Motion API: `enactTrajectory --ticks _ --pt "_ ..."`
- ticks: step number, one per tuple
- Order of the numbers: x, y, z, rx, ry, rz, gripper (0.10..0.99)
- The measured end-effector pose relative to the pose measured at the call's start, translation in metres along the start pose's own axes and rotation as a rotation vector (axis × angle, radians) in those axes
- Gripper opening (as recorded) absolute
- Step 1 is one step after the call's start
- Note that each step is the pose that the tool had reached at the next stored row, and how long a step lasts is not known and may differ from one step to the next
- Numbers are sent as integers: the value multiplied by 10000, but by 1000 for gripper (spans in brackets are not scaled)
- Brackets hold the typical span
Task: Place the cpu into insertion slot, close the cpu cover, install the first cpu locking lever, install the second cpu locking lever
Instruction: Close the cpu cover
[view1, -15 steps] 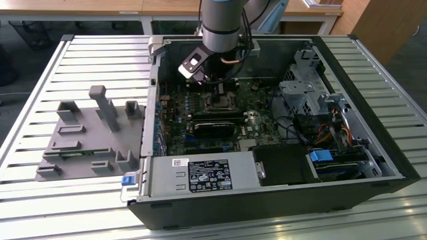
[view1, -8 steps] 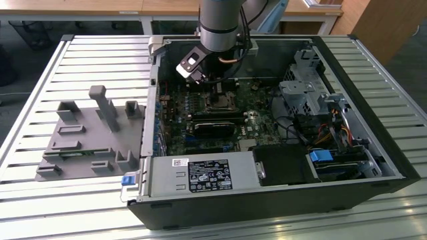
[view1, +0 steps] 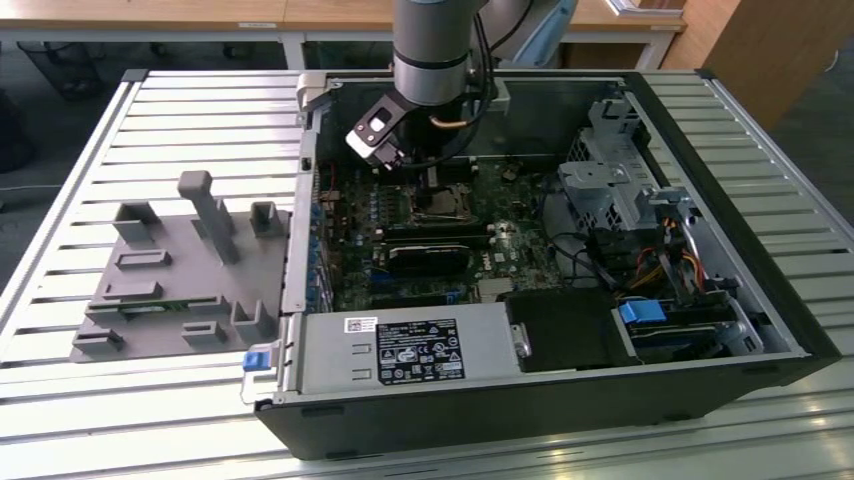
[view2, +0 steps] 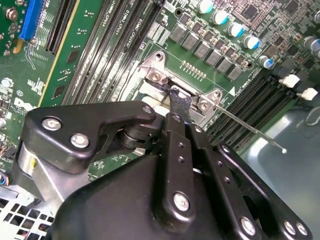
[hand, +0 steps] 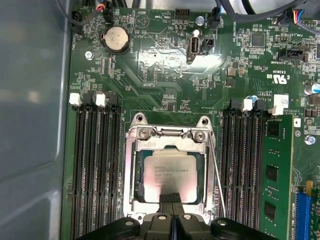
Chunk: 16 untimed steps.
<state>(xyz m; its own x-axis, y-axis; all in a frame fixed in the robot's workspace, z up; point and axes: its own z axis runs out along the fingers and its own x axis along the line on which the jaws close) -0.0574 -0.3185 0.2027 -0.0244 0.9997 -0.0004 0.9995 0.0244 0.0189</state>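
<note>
- claw (hand: 170, 197): fingers pinched together with basically no gap and nothing between them. The tips are down on the near edge of the socket, right at the rim of the cpu cover (hand: 131, 170).
- cpu (hand: 167, 172): directly past the fingertips, lying flat and square in the insertion slot (view1: 438, 207), with its grey top showing through the cover's cut-out.
- the cover is folded down around the chip. Its hinge end with the two screws is on the far side from the claw.
- locking lever (hand: 216, 175): a thin wire rod running along one side of the socket, just off to the side of the claw. In the second wrist view it (view2: 250, 129) angles away from the socket over the memory slots.
- memory slots (hand: 95, 170): long black rows flanking the socket on both sides, near the claw but not touching it.
- coin battery (hand: 116, 39): well beyond the socket on the green board (hand: 160, 75).
- in the exterior view the arm reaches down into the open computer case (view1: 747, 300). A grey fixture (view1: 174, 280) sits outside the case on the slatted table (view1: 80, 400), well apart from the claw.
</note>
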Motion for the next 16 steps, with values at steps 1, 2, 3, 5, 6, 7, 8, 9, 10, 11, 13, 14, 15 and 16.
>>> enactTrajectory --ticks 1,2,3,5,6,7,8,9,10,11,13,14,15,16 --pt "1 0 7 1 -25 -1 106" --pt "2 0 12 1 -48 -1 106" --pt "2 0 16 2 -65 -2 106" --pt "2 0 16 3 -80 -3 106" --pt "2 0 16 3 -81 -3 106" --pt "3 0 13 4 -82 -3 106" --pt "3 0 7 3 -81 -2 106" --pt "3 0 -1 2 -79 -2 106" --pt "3 1 -12 2 -80 -2 106" --pt "4 1 -27 1 -79 -2 106" --pt "3 1 -66 3 -80 -2 106" --pt "4 2 -86 2 -79 -2 106" --pt "3 2 -95 2 -79 -1 106" --pt "4 5 -96 1 -78 -2 106"
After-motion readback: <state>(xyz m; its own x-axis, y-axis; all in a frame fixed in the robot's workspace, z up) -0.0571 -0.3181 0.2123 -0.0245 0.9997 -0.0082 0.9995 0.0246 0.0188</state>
